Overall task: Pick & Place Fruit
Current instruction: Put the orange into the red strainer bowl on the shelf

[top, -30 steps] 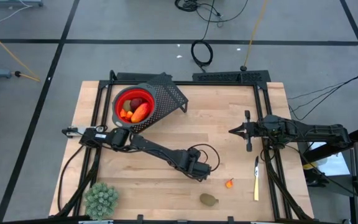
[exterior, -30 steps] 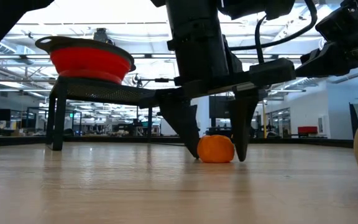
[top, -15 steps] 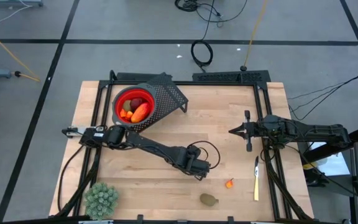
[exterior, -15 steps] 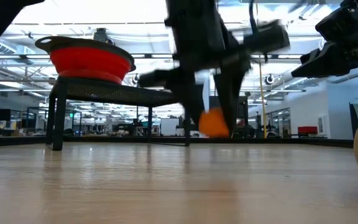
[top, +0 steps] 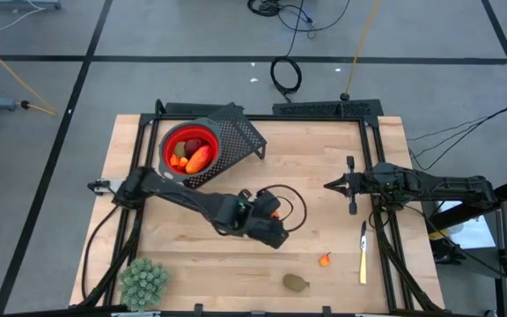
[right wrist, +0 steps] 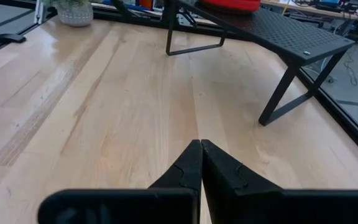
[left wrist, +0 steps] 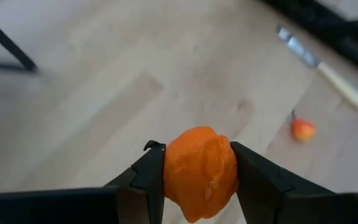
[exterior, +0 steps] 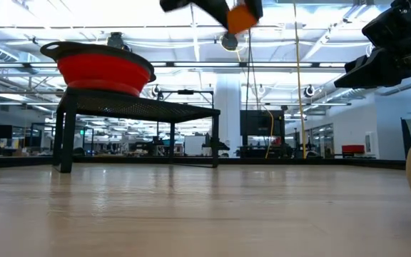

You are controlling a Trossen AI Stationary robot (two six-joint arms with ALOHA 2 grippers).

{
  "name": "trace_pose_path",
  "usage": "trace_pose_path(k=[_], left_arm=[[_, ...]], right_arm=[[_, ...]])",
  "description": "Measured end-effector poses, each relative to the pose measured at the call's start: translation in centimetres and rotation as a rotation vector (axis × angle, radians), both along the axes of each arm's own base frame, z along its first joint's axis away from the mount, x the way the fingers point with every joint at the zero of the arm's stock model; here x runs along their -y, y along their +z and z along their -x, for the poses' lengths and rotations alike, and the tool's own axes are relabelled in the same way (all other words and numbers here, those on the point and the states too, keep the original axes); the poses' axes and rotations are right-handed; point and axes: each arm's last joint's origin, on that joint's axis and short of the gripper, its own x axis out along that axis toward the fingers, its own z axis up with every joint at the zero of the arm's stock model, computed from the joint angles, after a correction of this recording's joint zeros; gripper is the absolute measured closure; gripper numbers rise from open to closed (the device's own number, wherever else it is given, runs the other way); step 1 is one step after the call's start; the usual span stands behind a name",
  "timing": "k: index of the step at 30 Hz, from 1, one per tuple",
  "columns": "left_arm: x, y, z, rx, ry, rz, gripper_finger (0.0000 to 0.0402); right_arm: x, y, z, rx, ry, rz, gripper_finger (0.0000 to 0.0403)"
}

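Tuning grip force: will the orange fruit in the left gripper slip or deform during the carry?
Probably stiff: the orange fruit keeps its rounded shape between the left gripper fingers. Pinched mid-body and lifted clear, so likely light. Being round, it may roll once released.

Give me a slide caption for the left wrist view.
Left pincer grips an orange fruit above the wooden table.
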Motion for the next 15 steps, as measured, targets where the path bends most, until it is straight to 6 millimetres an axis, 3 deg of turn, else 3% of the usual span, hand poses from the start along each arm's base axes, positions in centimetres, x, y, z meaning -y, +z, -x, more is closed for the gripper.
trace_pose_path(k=[9, 15], left_arm=[[0.0, 5.6, 3.0, 0.139, -0.067, -0.154, 0.0252], [0.8, 8.4, 3.4, 0.273, -0.197, -0.234, 0.0252]], right_arm=[[0.0, 0.0, 0.0, 0.001, 0.000, 0.000, 0.0403], [0.0, 0.3, -0.1, 0.030, 0.000, 0.002, 0.0403]])
